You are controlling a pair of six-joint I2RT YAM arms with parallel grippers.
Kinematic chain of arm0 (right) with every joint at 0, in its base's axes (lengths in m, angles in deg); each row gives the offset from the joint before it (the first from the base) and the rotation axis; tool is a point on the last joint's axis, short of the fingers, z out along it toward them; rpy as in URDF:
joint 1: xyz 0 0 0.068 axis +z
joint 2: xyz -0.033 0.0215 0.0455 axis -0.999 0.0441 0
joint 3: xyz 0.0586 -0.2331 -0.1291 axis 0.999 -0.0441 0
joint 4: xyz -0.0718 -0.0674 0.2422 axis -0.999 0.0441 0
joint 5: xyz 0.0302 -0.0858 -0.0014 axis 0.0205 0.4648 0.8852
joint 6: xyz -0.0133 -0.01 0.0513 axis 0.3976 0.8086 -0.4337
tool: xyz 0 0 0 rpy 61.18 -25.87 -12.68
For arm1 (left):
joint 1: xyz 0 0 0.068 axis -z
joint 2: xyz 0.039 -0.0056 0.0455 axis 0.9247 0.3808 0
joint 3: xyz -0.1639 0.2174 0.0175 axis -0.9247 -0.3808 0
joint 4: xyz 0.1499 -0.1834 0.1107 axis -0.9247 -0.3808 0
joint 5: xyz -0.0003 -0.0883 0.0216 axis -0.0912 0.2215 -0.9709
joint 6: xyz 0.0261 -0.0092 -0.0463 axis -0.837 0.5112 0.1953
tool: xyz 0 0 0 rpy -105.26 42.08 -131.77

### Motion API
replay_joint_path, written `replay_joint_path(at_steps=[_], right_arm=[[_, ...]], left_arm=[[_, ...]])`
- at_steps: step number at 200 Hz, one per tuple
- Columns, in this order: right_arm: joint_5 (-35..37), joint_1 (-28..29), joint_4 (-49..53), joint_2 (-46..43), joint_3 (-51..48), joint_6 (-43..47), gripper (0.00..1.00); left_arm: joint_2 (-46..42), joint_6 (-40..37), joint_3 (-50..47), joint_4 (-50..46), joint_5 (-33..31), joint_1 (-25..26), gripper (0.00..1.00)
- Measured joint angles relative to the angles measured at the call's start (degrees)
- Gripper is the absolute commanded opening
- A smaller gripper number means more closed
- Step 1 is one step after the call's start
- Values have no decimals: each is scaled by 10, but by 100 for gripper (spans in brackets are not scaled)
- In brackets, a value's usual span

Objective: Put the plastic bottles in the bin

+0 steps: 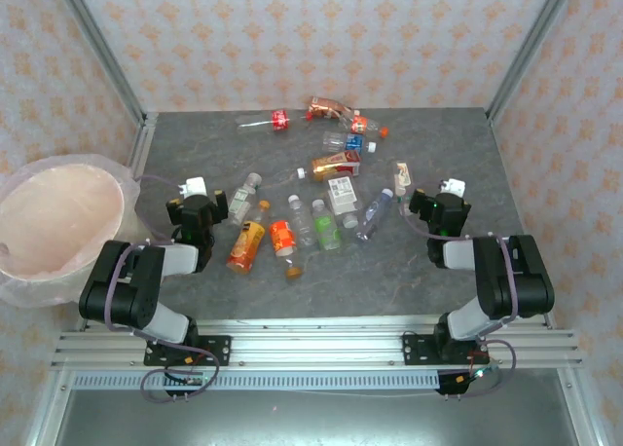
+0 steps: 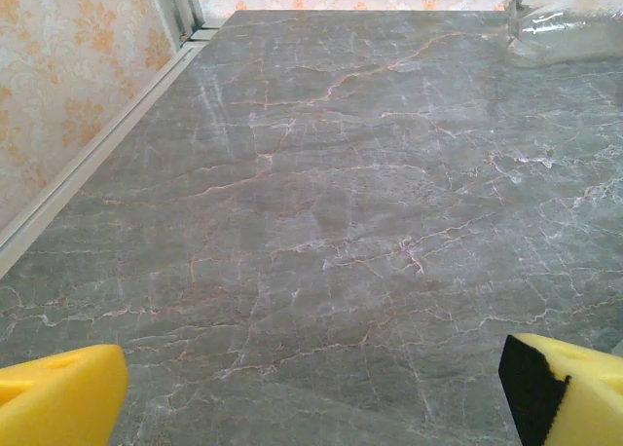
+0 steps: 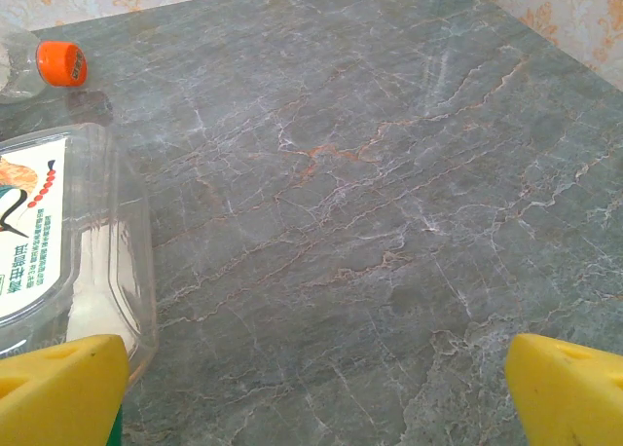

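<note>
left gripper (image 1: 216, 205): I read the jaws as wide apart, with the yellow pads (image 2: 58, 397) over bare table (image 2: 321, 222) and nothing between them.
right gripper (image 1: 413, 201): jaws apart too, gripping nothing.
white-labelled bottle (image 3: 58, 232): lying down, just beside the right gripper's left pad.
plastic bottles (image 1: 311, 198): scattered mid-table between the arms, some back near the far wall.
orange-labelled bottle (image 1: 246, 246): lying near the left gripper, on its right.
bin (image 1: 54, 222): bag-lined, off the table's left edge beside the left arm, well apart from the bottles.
</note>
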Motion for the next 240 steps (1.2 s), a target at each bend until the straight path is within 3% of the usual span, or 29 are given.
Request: replay_joint_path(at_steps=[195,240], right_arm=[[1,0,0,-1,0,0,99],[14,0,44,-74,0,0,99]], left_arm=[[0,-9,1,-2,19,0,100],[-46,-15,45,-103,27,10,100]])
